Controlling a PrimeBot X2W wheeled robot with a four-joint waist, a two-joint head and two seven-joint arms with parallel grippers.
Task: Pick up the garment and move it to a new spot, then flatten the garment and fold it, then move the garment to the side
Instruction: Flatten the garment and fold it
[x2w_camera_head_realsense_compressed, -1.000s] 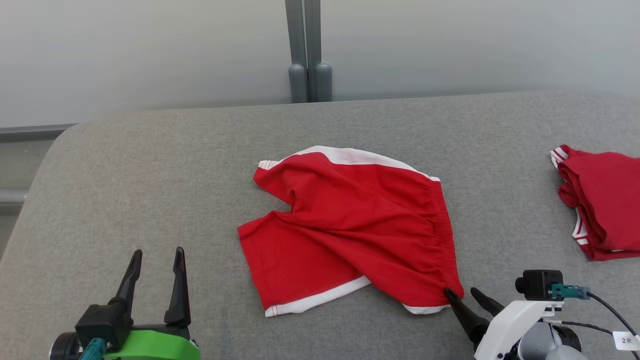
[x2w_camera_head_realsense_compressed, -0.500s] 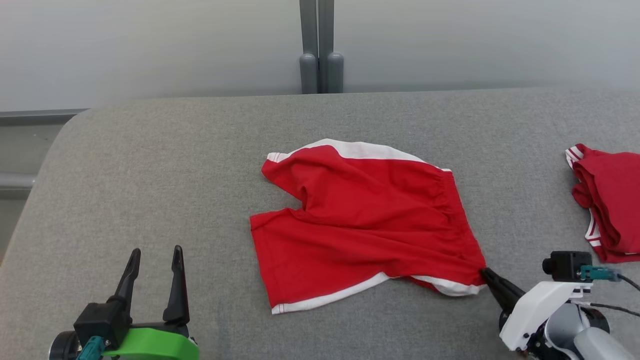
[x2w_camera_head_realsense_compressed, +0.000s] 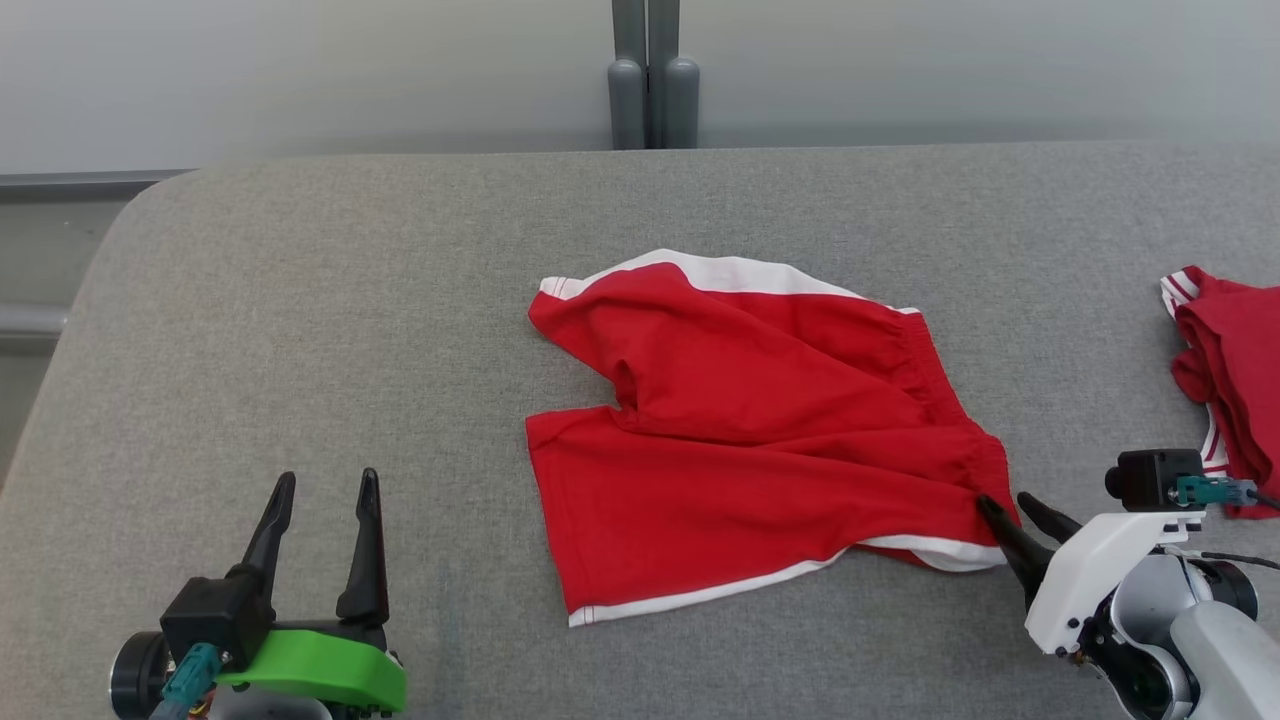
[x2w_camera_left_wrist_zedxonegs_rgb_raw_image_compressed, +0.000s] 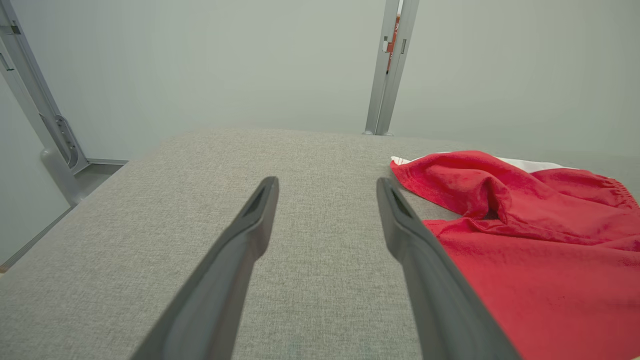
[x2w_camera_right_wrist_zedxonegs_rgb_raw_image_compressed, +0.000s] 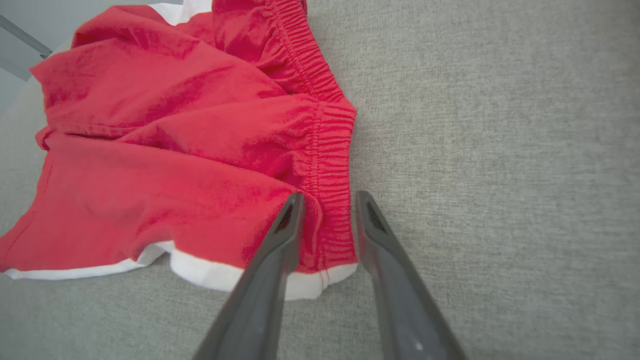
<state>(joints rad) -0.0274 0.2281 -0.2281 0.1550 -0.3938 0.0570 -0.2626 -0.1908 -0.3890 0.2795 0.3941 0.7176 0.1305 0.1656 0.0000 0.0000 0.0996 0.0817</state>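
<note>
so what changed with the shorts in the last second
The right hand closed on the waistband corner of the red shorts and tugged it toward the robot's right, pulling the lower leg flatter. Its fingers have now opened again and straddle the waistband. The head camera also shifted. The left hand stayed open, off the cloth, and the other red garment stayed put on the grey table.
</note>
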